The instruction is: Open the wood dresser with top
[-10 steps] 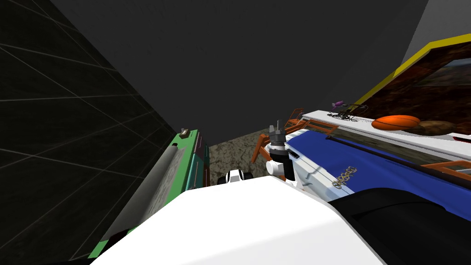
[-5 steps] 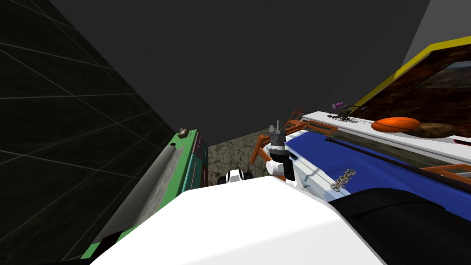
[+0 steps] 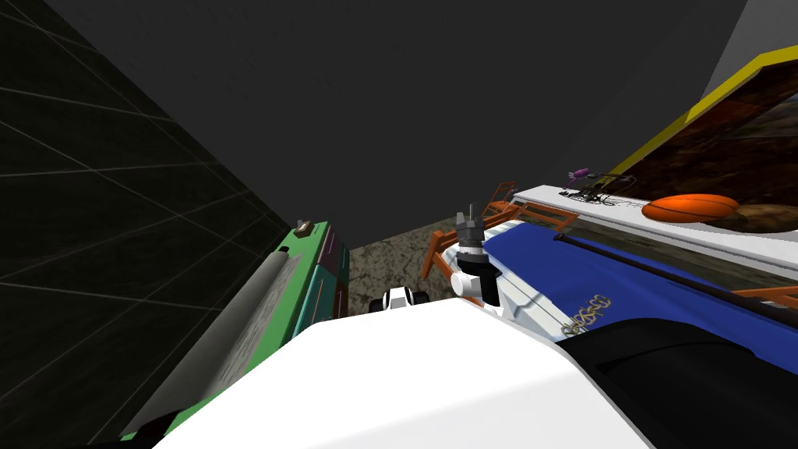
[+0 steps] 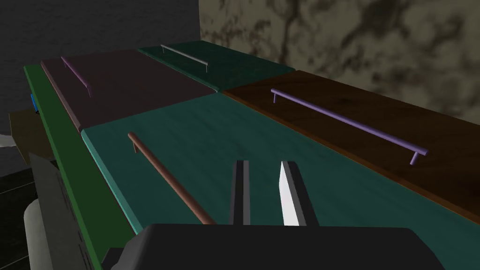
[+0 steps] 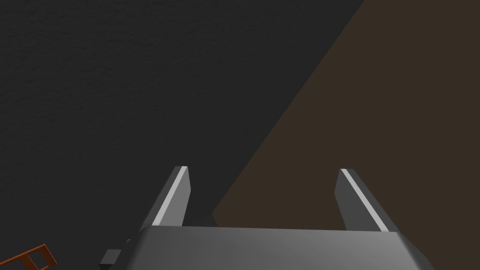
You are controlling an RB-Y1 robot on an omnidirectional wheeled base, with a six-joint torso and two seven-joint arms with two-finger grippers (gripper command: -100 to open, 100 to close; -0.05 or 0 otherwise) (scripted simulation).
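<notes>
While the left gripper (image 4: 264, 165) hangs in front of the dresser (image 4: 225, 136), its blades are drawn close together on nothing, and just beside them runs the copper-brown bar handle (image 4: 164, 173) of the nearest teal drawer front (image 4: 243, 126). That bar is my pick for the hold: thin, round and rigid, probably slick under flat blades, so a grip near mid-span looks best and should let the drawer slide out straight rather than jam. I'd expect a stiff, fairly weighty box that wants a steady pull. Next along sits a dark brown front with a lilac bar (image 4: 349, 122), and beyond those a plum front (image 4: 140, 79) and a dark green front with a grey bar (image 4: 185, 54). From the head camera the dresser's green top (image 3: 304, 253) lies at ten o'clock, against the dark wall. At one o'clock the right gripper (image 5: 263, 168) points upward, blades wide apart, empty. Farther, at two o'clock, a gold mark (image 3: 584, 316) on the blue cover (image 3: 616, 281) is unreadable; no labels anywhere.
</notes>
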